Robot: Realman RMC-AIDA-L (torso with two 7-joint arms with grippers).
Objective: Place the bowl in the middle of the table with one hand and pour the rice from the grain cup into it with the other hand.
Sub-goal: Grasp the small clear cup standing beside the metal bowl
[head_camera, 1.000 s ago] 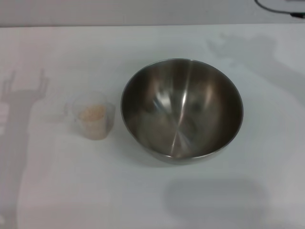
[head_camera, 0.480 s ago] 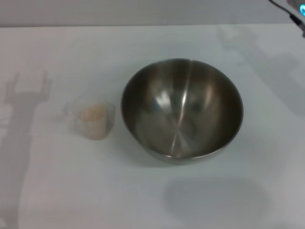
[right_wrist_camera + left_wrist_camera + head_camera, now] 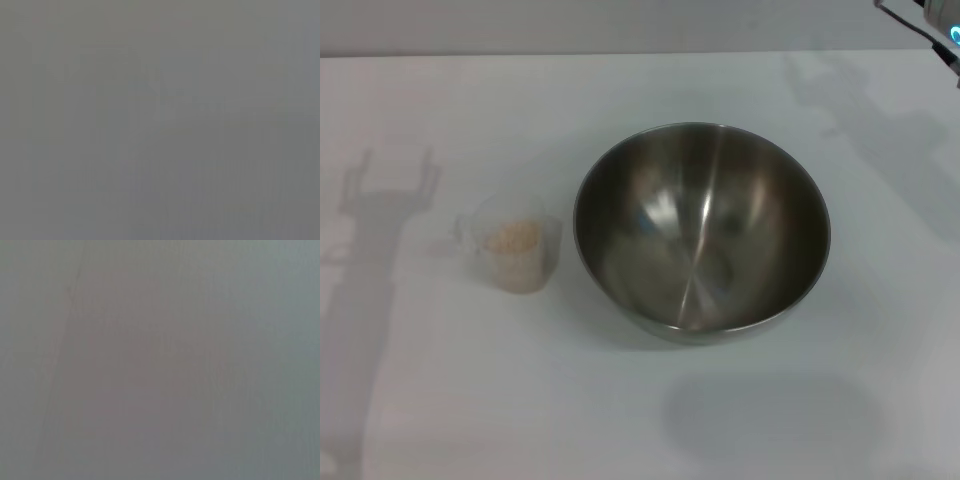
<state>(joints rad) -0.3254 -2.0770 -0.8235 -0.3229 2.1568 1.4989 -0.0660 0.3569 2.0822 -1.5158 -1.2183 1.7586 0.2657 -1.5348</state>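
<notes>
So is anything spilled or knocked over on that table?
Nothing stands out. The bowl sits upright and empty on the table; the grain cup stands upright beside it, apart, with the rice inside. No stray grains show.

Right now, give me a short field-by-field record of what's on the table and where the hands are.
bowl: stainless-steel mixing bowl, upright, empty, near the middle of the table
grain cup: clear plastic cup, upright, beside the bowl on the robot's left, apart from it
rice: pale grains inside the grain cup
left hand: not in view
right hand: not in view; only a bit of the right arm at the far right corner
pour: not yet done
</notes>
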